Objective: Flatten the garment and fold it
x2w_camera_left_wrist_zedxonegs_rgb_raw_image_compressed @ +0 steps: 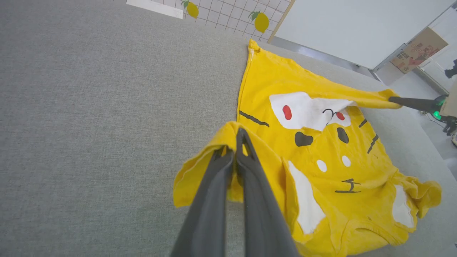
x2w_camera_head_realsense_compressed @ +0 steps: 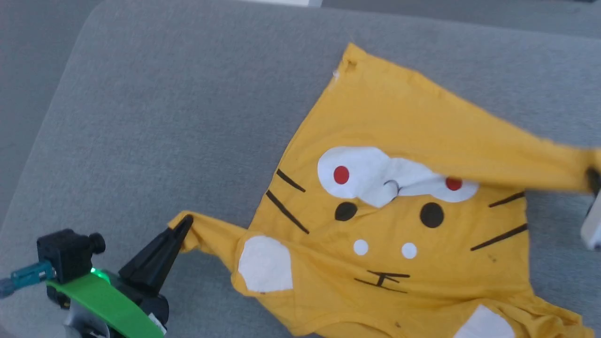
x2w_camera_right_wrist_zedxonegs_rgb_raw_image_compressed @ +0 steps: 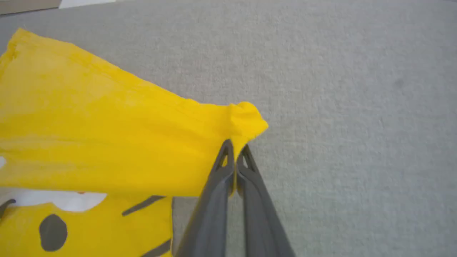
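Note:
The garment (x2w_camera_head_realsense_compressed: 399,225) is a bright yellow T-shirt with a cartoon face of white patches, red dots and black lines, spread partly crumpled on a grey padded surface (x2w_camera_head_realsense_compressed: 164,117). My left gripper (x2w_camera_head_realsense_compressed: 184,224) is shut on a stretched-out corner of the garment at its left side, seen close up with the left gripper (x2w_camera_left_wrist_zedxonegs_rgb_raw_image_compressed: 237,142) pinching a yellow fold. My right gripper (x2w_camera_right_wrist_zedxonegs_rgb_raw_image_compressed: 235,150) is shut on another yellow corner, lifting a band of cloth across the print. The right gripper (x2w_camera_head_realsense_compressed: 592,180) sits at the right edge of the head view, and again as the right gripper (x2w_camera_left_wrist_zedxonegs_rgb_raw_image_compressed: 392,100) far off.
The grey surface (x2w_camera_right_wrist_zedxonegs_rgb_raw_image_compressed: 339,89) extends widely to the left of and beyond the garment (x2w_camera_left_wrist_zedxonegs_rgb_raw_image_compressed: 321,142). A gridded sheet with lemon prints (x2w_camera_left_wrist_zedxonegs_rgb_raw_image_compressed: 228,12), a white panel (x2w_camera_left_wrist_zedxonegs_rgb_raw_image_compressed: 339,28) and a cardboard box (x2w_camera_left_wrist_zedxonegs_rgb_raw_image_compressed: 417,50) lie past the far edge.

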Available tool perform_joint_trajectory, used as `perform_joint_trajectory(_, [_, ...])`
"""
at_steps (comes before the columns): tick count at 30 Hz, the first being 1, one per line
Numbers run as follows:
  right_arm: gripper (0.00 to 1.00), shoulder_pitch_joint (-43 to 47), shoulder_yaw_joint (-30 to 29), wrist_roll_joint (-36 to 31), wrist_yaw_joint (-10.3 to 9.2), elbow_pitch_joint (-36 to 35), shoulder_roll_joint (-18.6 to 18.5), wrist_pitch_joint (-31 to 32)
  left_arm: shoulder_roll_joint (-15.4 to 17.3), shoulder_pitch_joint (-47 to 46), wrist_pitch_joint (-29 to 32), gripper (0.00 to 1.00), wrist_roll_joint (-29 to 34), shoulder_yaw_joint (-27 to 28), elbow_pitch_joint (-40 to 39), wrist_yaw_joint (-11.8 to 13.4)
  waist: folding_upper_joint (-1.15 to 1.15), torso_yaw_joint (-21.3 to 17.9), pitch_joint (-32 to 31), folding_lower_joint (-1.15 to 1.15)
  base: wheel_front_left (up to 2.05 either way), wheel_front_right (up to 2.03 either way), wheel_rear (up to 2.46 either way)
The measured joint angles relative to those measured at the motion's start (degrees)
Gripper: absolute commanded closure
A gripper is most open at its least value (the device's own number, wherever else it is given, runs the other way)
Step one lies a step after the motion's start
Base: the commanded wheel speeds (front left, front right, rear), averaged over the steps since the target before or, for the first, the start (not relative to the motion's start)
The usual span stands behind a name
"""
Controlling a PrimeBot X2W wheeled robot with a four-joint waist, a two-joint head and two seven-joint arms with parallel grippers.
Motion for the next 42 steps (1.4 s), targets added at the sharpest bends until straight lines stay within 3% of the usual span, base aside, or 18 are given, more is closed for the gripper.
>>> perform_joint_trajectory(8, [1.00,22.0,-3.7,6.7,0.00,-9.4,3.7,2.3,0.4,3.4,-0.3,1.00,-0.4,-0.1,-1.8,2.9,0.00,-4.8,-5.4,0.00,0.00,0.00,0.00])
perform_joint_trajectory(14, [1.00,34.4,-6.7,10.7,0.00,-8.7,5.1,1.5,0.7,5.0,-0.4,1.00,-0.4,-0.1,-3.0,4.2,0.00,-7.5,-8.7,0.00,0.00,0.00,0.00])
perform_joint_trajectory(19, [1.00,39.0,-4.5,11.1,0.00,-2.8,5.3,-5.0,1.2,6.5,-0.5,1.00,-0.7,0.1,-4.0,5.0,0.00,-9.1,-10.5,0.00,0.00,0.00,0.00])
perform_joint_trajectory(26, [1.00,34.2,-0.8,10.4,0.00,8.6,5.3,-17.7,1.8,7.4,-0.6,1.00,-0.7,0.2,-5.3,7.0,0.00,-10.6,-11.5,0.00,0.00,0.00,0.00])
perform_joint_trajectory(27, [0.89,33.7,-0.5,10.3,0.00,9.3,5.3,-18.3,1.8,7.4,-0.6,1.00,-0.7,0.2,-5.4,7.0,0.00,-10.7,-11.6,0.00,0.00,0.00,0.00])
perform_joint_trajectory(28, [0.59,33.4,-0.1,10.1,-0.01,10.1,5.1,-18.5,1.8,7.4,-0.6,1.00,-0.7,0.2,-5.6,7.2,0.00,-10.6,-11.6,0.00,0.00,0.00,0.00])
perform_joint_trajectory(29, [0.00,33.3,0.2,10.1,-0.02,10.2,5.0,-18.4,1.8,7.4,-0.5,1.00,-0.7,0.1,-5.7,7.2,0.00,-10.6,-11.6,0.00,0.00,0.00,0.00])
perform_joint_trajectory(34, [0.00,33.3,-0.3,10.7,0.00,4.5,5.2,-12.3,1.9,7.4,-0.3,1.00,-0.6,-0.1,-6.1,7.2,0.00,-10.5,-11.2,0.00,0.00,0.00,0.00])
perform_joint_trajectory(37, [0.00,33.3,-2.9,11.6,0.00,-4.6,4.6,-6.4,1.9,7.4,-0.3,1.00,-0.6,-0.1,-6.5,7.2,0.00,-10.3,-10.8,0.00,0.00,0.00,0.00])
perform_joint_trajectory(42, [0.00,28.5,-5.5,11.1,0.00,-17.4,0.3,-0.7,1.8,7.1,-0.4,1.00,-0.6,0.0,-7.0,6.4,0.00,-9.8,-9.5,0.00,0.00,0.00,0.00])
